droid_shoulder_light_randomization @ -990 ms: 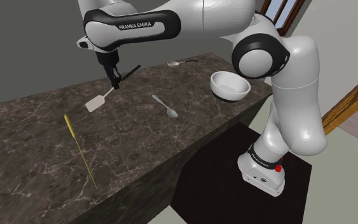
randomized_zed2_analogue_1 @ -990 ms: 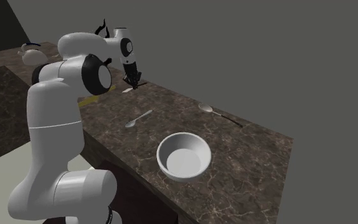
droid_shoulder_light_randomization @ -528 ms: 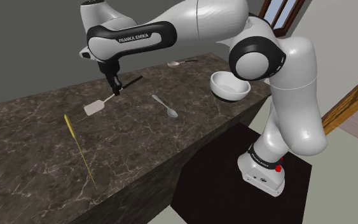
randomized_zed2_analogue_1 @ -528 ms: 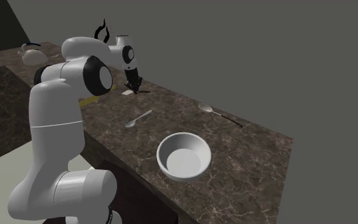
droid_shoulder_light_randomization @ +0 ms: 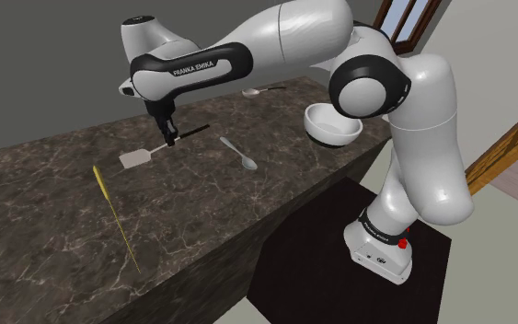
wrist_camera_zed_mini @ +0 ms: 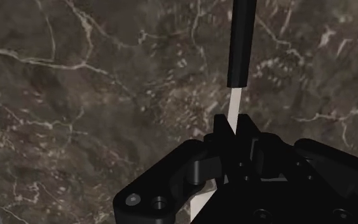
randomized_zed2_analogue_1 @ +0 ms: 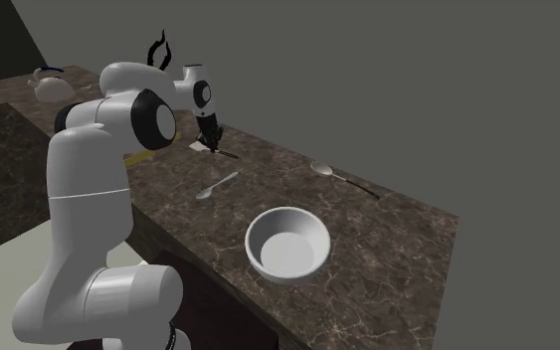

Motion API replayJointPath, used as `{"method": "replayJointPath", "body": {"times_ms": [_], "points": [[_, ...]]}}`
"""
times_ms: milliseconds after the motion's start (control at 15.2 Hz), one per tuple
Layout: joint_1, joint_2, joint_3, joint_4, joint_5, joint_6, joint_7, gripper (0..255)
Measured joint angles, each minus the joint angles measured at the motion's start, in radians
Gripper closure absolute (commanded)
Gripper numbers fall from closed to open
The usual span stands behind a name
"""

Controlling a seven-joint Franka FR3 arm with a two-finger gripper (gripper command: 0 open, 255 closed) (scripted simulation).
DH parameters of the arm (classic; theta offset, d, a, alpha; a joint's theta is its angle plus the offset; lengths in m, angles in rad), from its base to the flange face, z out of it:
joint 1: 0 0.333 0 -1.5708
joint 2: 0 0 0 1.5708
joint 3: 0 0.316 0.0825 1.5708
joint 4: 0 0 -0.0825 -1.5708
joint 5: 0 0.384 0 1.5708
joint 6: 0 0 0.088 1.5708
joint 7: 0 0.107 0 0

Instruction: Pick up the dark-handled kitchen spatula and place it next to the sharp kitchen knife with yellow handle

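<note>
1. Shoulder view: over the last second I have watched the spatula tilt a little flatter. Its pale blade has slid a little toward this view's lower left, which is the way to the knife. The gripper has dropped closer to the counter and is clamped on the spatula's thin neck, between blade and dark handle. I cannot tell whether the blade is touching the stone.
2. I read this as the held spatula being lowered and laid down near the knife. The knife's handle lies close to the blade toward the lower left, so little of the transfer is left. A spoon lies on the other side, out of the path.
3. Pose in this view: the arm arches up from the stand and over to the left. The forearm is close to level, and the wrist is bent so the gripper points down.
4. Second exterior view: the gripper has shifted slightly toward this view's right and lower. The spatula sits low at the fingertips, and a strip of the knife's yellow handle shows just past the arm. The bowl is well clear.
5. Wrist view: the gripper pinches the white neck, and the spatula's black handle runs straight out ahead over the counter. The hold looks centred.
</note>
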Motion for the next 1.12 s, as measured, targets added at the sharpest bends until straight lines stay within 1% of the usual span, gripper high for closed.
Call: {"method": "replayJointPath", "body": {"times_ms": [198, 264, 660, 726, 924, 1122], "points": [[0.0, 0.0, 0.0, -0.001, 0.0, 0.001, 0.0, 255], [0.0, 0.0, 0.0, -0.001, 0.0, 0.001, 0.0, 0], [0.0, 0.0, 0.0, -0.001, 0.0, 0.001, 0.0, 0], [0.002, -0.008, -0.001, 0.001, -0.001, -0.009, 0.001, 0], [0.002, -0.023, -0.002, 0.065, -0.005, -0.086, 0.004, 0], [0.0, -0.023, -0.003, 0.086, -0.005, -0.108, 0.004, 0]]}}
